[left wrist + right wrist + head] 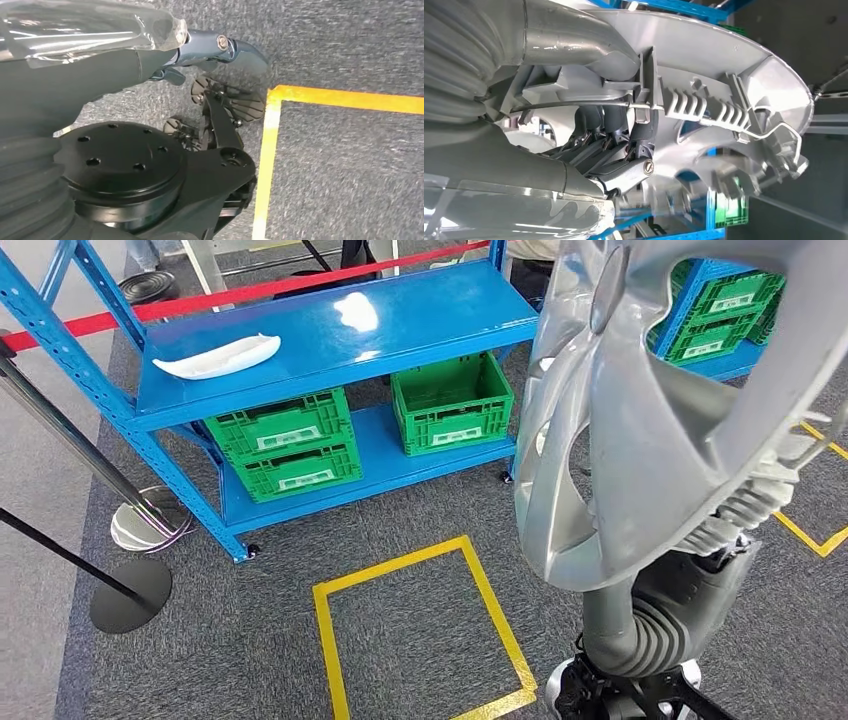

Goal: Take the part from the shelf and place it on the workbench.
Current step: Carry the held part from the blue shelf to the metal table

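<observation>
A large silver wheel cover [640,410] hangs upright close in front of me on the right side of the head view. My right hand [614,145] grips it from behind. In the right wrist view its dark fingers curl through an opening beside the ribbed clips of the wheel cover [724,65]. My left hand [220,47] hangs over the grey carpet and holds nothing, one finger reaching out. A white curved part [217,356] lies on the top board of the blue shelf [430,320], to my front left.
Green crates [285,440] [452,402] fill the lower shelf board. A yellow taped square [420,630] marks the carpet before me. A stanchion base [130,595] and a red belt [250,290] stand at the left. Another blue shelf with green crates [725,310] is behind the cover.
</observation>
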